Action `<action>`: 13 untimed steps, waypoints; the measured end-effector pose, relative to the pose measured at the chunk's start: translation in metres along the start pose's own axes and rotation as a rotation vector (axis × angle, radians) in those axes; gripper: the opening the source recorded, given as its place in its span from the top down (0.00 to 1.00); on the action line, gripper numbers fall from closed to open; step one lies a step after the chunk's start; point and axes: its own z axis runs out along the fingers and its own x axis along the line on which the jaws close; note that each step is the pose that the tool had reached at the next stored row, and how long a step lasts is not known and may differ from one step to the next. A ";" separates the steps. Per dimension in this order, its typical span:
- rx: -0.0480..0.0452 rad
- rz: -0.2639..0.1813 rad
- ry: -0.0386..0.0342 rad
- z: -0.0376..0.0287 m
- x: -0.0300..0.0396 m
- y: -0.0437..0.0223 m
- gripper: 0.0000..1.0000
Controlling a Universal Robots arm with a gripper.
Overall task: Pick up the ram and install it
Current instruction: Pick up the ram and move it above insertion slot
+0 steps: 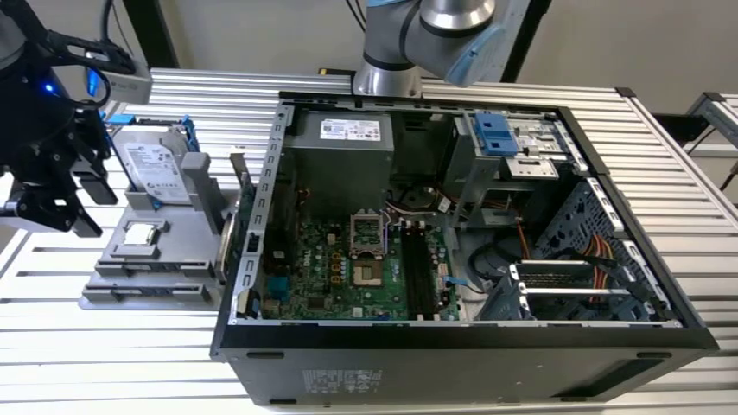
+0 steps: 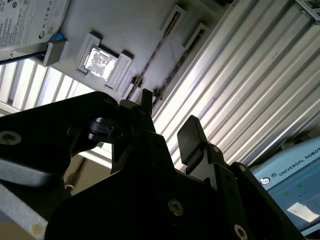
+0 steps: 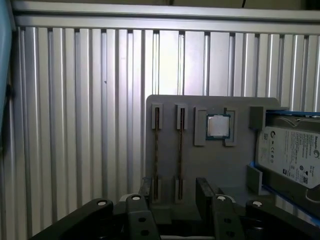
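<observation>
The hand [image 3: 175, 192] has its two fingers [image 3: 204, 189] apart and holds nothing, hanging over the gray holder [image 1: 150, 281] at the exterior view's left. The ram [image 3: 180, 150] stands on its thin edge in a narrow slot of that holder, beside a second stick [image 3: 157, 150], likely so the fingers can slip down on both sides. The computer case [image 1: 461, 354] lies open on the bench [image 1: 116, 372], so its long black slots [image 1: 416, 272] can be reached from above.
</observation>
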 end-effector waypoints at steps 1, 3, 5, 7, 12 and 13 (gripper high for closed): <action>0.0000 0.000 0.0000 0.0004 0.0000 0.0000 0.00; -0.0003 0.000 0.0002 0.0006 0.0000 0.0000 0.00; -0.0001 0.000 0.0001 0.0013 0.0001 0.0000 0.00; 0.0000 0.000 0.0001 0.0017 0.0001 0.0000 0.00; 0.0000 0.001 0.0001 0.0030 0.0001 -0.0001 0.00; -0.0001 0.001 0.0001 0.0032 0.0001 -0.0001 0.00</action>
